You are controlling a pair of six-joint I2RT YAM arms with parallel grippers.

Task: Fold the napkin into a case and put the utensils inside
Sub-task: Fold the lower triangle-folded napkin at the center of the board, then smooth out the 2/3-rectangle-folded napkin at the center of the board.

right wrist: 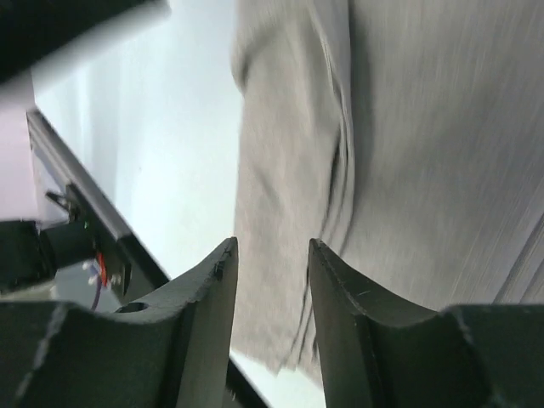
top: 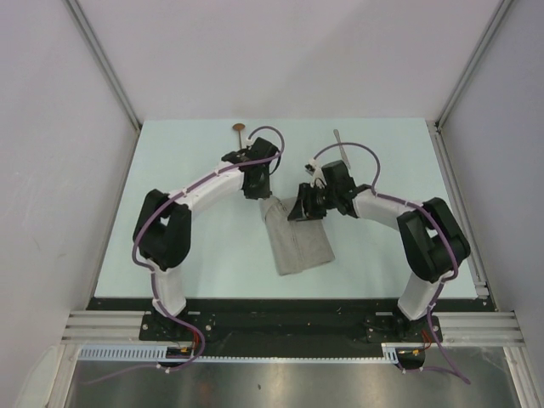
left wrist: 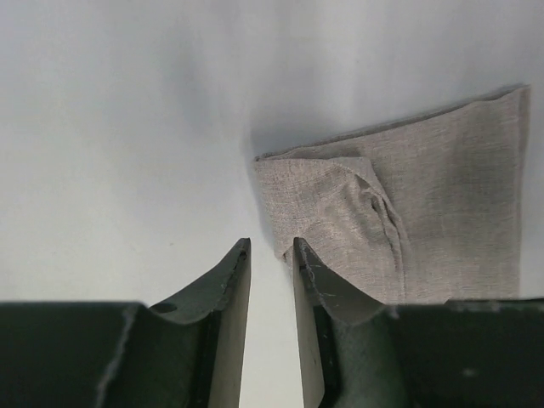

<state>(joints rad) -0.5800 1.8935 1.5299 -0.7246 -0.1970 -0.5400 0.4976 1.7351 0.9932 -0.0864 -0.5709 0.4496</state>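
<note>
Here, folding seems unfinished: left gripper (left wrist: 272, 248) and right gripper (right wrist: 272, 248), slightly spread and empty, at the far end of the napkin (top: 297, 242); next, straighten the fold there.

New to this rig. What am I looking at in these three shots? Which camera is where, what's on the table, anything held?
Two robot arms are bolted at the near edge of a table, each ending in a two-finger claw. The wide picture looks down from above and behind them: left claw, right claw. The other two come from cameras on the wrists, so the dark prongs at the bottom are that arm's own claw. On the table lie a partly folded grey-beige napkin, both claws at its far end, and farther back a spoon and a knife. Both claws are open; neither seems to hold anything, though the right wrist picture is blurred.
</note>
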